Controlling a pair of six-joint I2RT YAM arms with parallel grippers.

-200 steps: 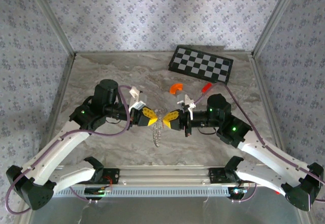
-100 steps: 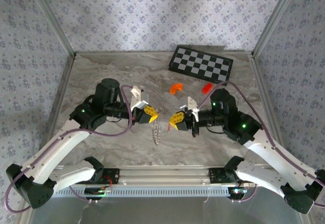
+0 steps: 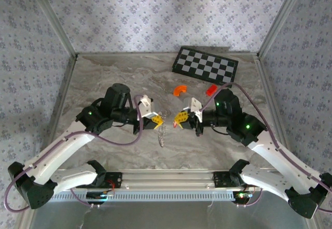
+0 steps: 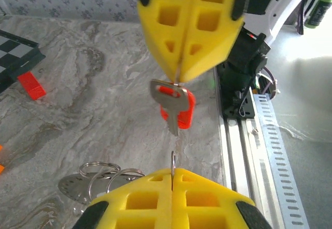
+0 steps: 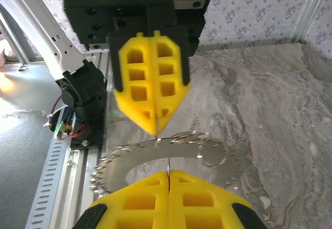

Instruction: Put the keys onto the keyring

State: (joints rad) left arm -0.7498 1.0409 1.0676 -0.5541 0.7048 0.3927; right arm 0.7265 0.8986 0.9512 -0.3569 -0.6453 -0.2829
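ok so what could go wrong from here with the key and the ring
1. The right gripper pinches the key only by its top edge, at the very fingertips, so the key could twist or slip out when it is pressed against the ring.
2. The keyring hangs loose under the left gripper, so it may swing and the key could miss it.
3. The two grippers sit tip to tip, so moving closer could knock them together.

Left hand [image 5: 155, 129] pinching keyring [image 5: 140, 153], marble table [image 5: 270, 99]

The top view looks down over the table [image 3: 104, 73] from behind; the close wrist views face each other, sharing the keyring [image 5: 132, 153].
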